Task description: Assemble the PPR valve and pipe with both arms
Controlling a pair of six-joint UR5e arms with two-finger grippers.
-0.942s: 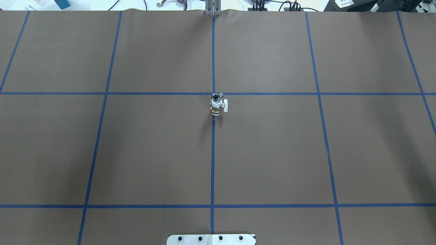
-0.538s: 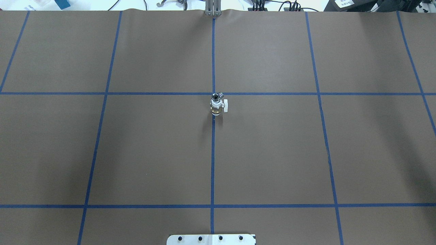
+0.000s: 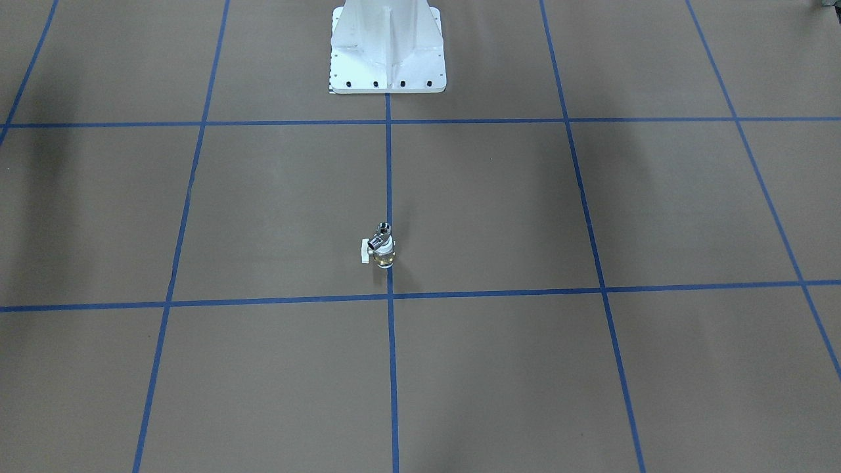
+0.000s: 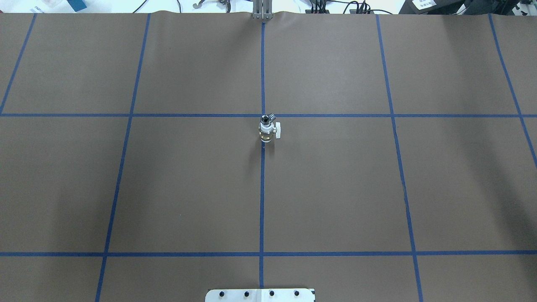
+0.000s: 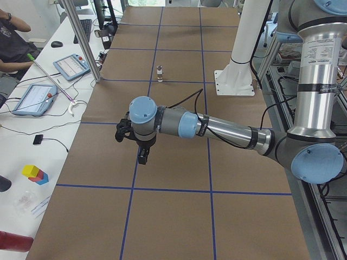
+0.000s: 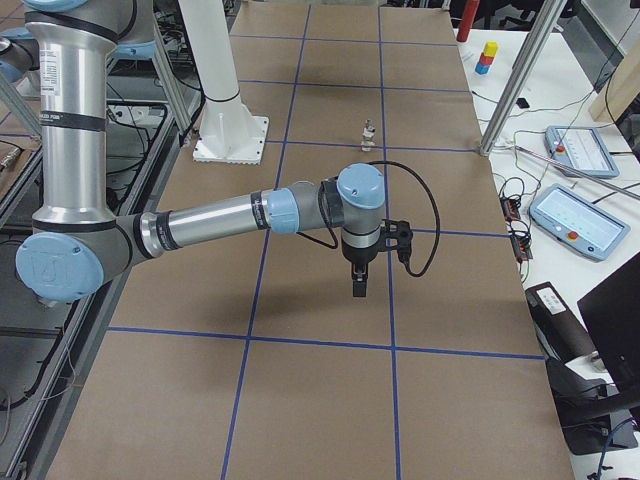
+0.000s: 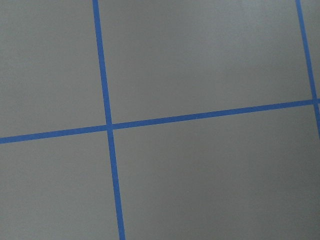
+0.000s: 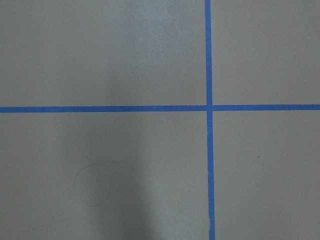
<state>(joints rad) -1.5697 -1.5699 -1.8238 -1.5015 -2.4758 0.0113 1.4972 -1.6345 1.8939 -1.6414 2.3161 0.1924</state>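
Note:
The PPR valve stands upright on the brown mat at the crossing of the blue centre lines, brass middle and white side handle showing; it also appears in the front-facing view. The silver pipe sits on its top end, angled. Both stand small and far in the side views, the valve and again the valve. My left gripper hangs over the mat well away from them; I cannot tell its state. My right gripper hangs likewise; I cannot tell its state. Both wrist views show only mat and tape.
The white pedestal base stands on the robot's side of the mat. Beyond the mat's far edge are pendants, cables, coloured blocks and a person's arm. An aluminium post stands at that edge.

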